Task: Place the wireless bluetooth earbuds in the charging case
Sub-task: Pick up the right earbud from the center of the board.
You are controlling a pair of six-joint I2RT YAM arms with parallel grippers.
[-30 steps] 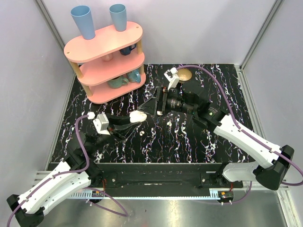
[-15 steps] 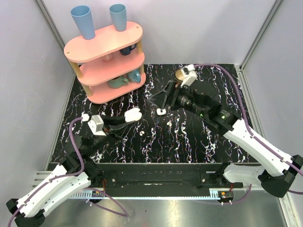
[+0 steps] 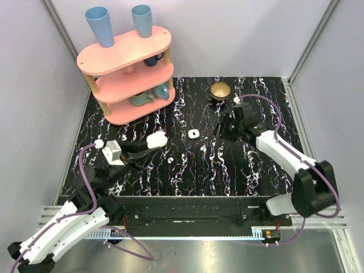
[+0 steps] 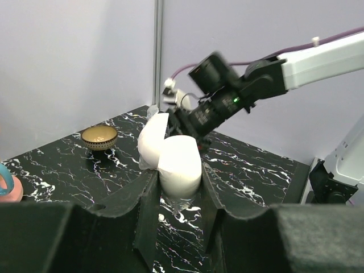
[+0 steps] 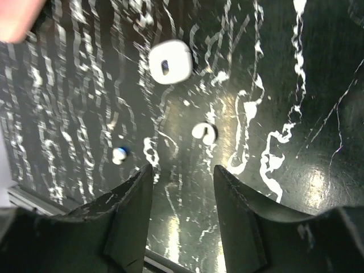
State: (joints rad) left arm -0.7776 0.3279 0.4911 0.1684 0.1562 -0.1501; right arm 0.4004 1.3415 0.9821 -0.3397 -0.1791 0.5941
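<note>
Clamping the open charging case (image 4: 177, 165) upright off the table (image 3: 227, 170), the left gripper (image 4: 177, 183) looked secure, while the right gripper (image 5: 182, 176) hung with its fingers apart and empty over one earbud (image 5: 205, 132). A second earbud (image 5: 119, 154) lay farther off, and both were well apart from the case. Such tiny glossy buds could squirt from a pinch, and the white square piece (image 5: 169, 62) nearby might be grabbed by mistake.

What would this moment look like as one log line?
left gripper: shut on open case | right gripper: open, empty | earbuds: both loose on table
</note>
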